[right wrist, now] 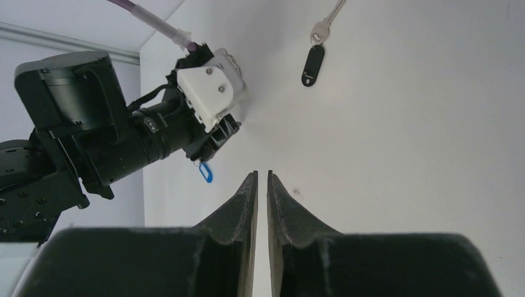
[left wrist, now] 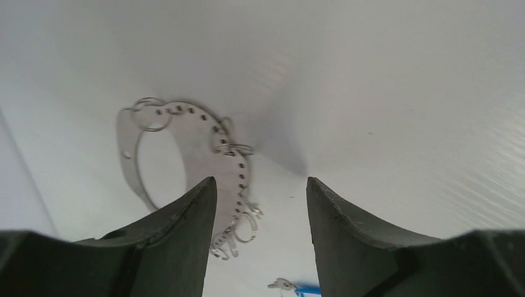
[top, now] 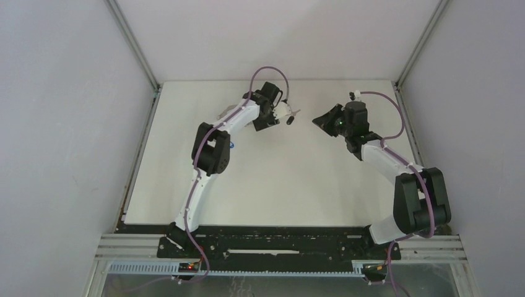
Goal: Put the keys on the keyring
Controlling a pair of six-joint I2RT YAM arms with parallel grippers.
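Note:
The keyring (left wrist: 186, 133), a grey loop with small rings along one edge, lies flat on the white table just beyond my left finger. My left gripper (left wrist: 260, 180) is open and empty above the table. The blue-headed key (left wrist: 297, 288) lies near the bottom edge between the fingers; it also shows in the right wrist view (right wrist: 206, 173) under the left arm. The black-headed key (right wrist: 314, 62) lies alone on the table, by the left wrist in the top view (top: 290, 120). My right gripper (right wrist: 262, 173) is shut and empty, its tip (top: 317, 119) facing the left arm.
The left arm's wrist with its white camera mount (right wrist: 210, 93) stands close in front of the right gripper. Grey walls with metal posts (top: 133, 46) enclose the white table (top: 278, 185) on the left, back and right.

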